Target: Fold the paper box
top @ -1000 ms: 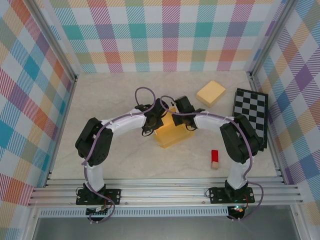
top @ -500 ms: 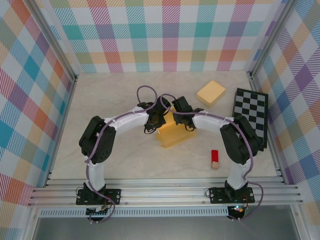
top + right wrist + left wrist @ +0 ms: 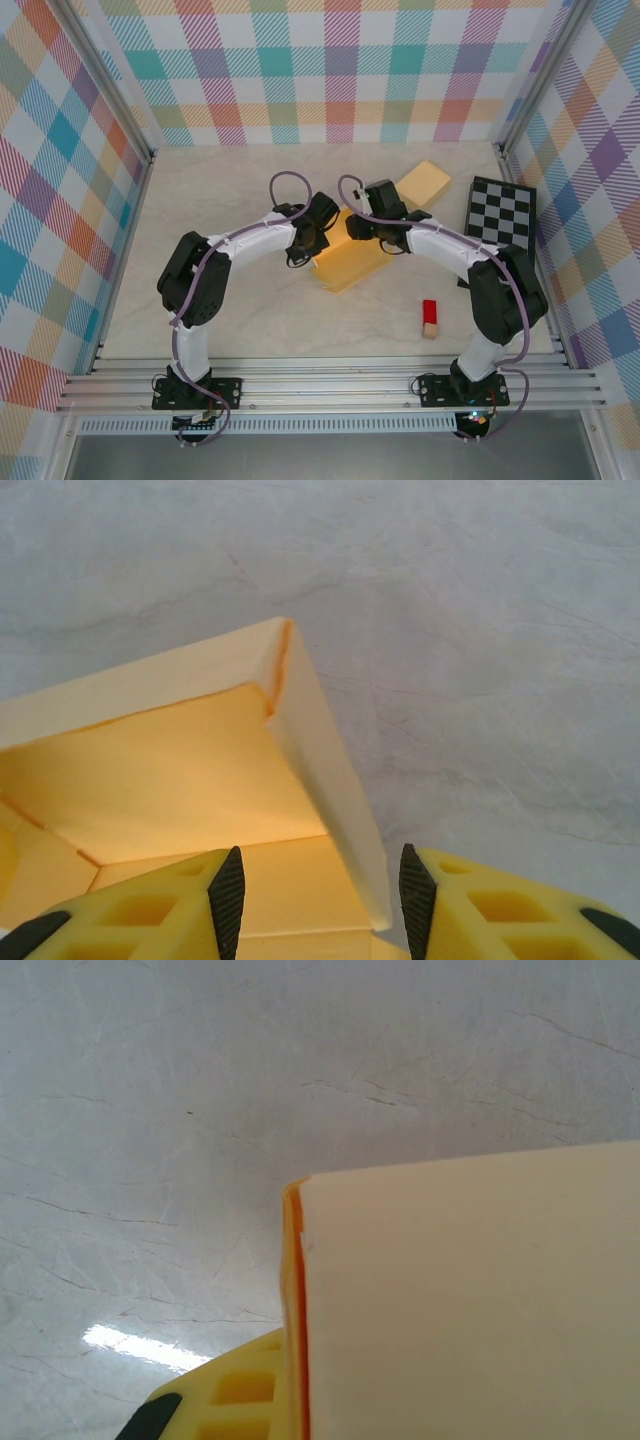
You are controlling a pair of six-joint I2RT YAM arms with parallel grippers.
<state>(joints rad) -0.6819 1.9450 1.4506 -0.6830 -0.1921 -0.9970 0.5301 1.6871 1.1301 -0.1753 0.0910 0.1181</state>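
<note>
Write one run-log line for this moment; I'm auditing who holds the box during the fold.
left gripper: shut on paper box edge | right gripper: open, astride a box wall | fold: unfinished, box top open

White arms [image 3: 250, 238], black joints [image 3: 190, 285], purple cables [image 3: 283, 180]; yellow tool [image 3: 318, 882], black pads [image 3: 228, 895].

1. Two grippers, both mine: my left gripper [image 3: 312, 240] and my right gripper [image 3: 365, 226], meeting over the same box.
2. Two pale yellow-tan boxes: the paper box [image 3: 352, 264] lying right under both my grippers, and a tan box [image 3: 422, 186] just beyond my right gripper, on its outer side.
3. One checkerboard [image 3: 500, 228], well out past my right gripper, beyond the tan box.
4. One small red-and-tan block [image 3: 430, 319], back toward my right arm's base, well apart from my right gripper.
</note>
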